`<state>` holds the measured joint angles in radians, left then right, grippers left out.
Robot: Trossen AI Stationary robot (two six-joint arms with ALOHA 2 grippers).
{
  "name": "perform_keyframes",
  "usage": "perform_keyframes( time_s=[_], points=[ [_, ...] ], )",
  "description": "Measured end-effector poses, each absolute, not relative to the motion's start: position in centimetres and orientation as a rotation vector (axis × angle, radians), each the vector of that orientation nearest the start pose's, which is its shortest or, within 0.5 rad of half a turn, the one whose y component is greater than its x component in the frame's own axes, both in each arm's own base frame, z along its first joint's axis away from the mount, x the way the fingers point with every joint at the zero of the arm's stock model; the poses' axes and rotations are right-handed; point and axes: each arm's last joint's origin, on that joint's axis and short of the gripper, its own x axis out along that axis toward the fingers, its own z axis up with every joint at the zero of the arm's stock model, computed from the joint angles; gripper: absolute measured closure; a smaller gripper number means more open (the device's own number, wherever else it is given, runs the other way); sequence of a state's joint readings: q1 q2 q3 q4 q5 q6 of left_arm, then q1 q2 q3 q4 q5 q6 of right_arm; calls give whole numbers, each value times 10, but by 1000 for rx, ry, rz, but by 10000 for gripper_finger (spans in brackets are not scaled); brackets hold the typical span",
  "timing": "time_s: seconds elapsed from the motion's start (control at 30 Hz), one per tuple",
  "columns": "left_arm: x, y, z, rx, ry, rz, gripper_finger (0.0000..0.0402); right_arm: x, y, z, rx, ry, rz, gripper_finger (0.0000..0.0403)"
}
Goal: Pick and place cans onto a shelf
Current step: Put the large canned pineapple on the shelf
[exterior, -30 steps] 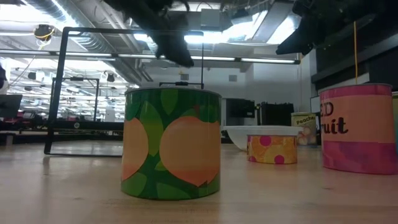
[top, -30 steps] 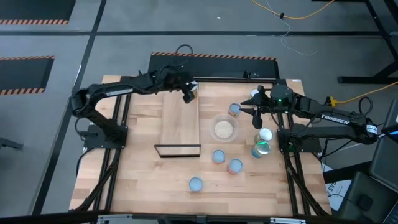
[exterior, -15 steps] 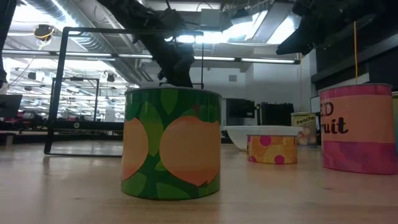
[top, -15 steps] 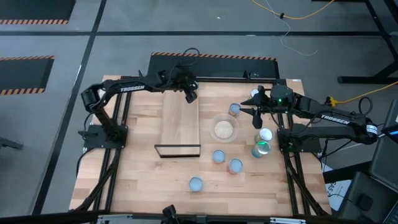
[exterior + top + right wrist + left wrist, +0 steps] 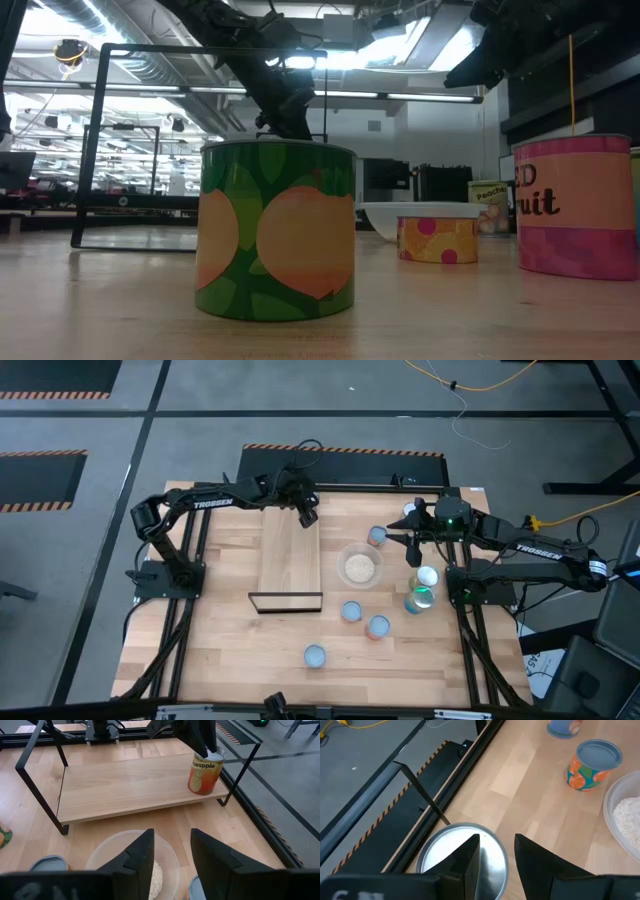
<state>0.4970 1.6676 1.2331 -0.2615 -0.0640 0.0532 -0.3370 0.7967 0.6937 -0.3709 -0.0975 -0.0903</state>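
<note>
A pineapple-label can (image 5: pixel 205 770) with a silver top (image 5: pixel 442 857) stands on the far right corner of the light-wood shelf (image 5: pixel 290 555), which also shows in the right wrist view (image 5: pixel 125 787). My left gripper (image 5: pixel 308 513) is on its top, coming from above (image 5: pixel 199 742). My right gripper (image 5: pixel 411 547) hovers open and empty to the right of the clear bowl (image 5: pixel 360 567), its fingers apart in its own view (image 5: pixel 172 852). Several other cans stand on the tabletop: (image 5: pixel 376 536), (image 5: pixel 427 576), (image 5: pixel 420 598), (image 5: pixel 351 611), (image 5: pixel 378 626), (image 5: pixel 314 654). My left gripper is part open around the pineapple can's top rim (image 5: pixel 504 862). One finger (image 5: pixel 470 852) lies over the silver lid and the other (image 5: pixel 535 862) stands outside the wall. The fingers come from above, slanting down. The can stands upright with its base on the shelf.
The shelf's thin black frame (image 5: pixel 286 601) rises at its near end. The bowl of beige grains (image 5: pixel 125 865) sits between the shelf and my right gripper. An orange-label can (image 5: pixel 592 765) stands just beyond the shelf's corner. In the low view a green peach can (image 5: pixel 275 230) stands nearest.
My left gripper has gone down empty to the pineapple can on the shelf's far right corner, then stayed still. The can's base still rests on the board. My right gripper has kept still.
</note>
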Motion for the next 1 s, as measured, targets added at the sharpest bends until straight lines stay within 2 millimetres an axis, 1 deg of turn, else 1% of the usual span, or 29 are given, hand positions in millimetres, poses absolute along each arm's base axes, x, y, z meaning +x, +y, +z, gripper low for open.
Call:
perform_keyframes(
  time_s=[0.23,1.0],
  points=[
    [321,173,253,-106,740,508,287,163,-54,283,14,473,-214,271],
    [317,171,249,-100,809,522,288,163,-54,283,14,474,-214,271]
  ],
)
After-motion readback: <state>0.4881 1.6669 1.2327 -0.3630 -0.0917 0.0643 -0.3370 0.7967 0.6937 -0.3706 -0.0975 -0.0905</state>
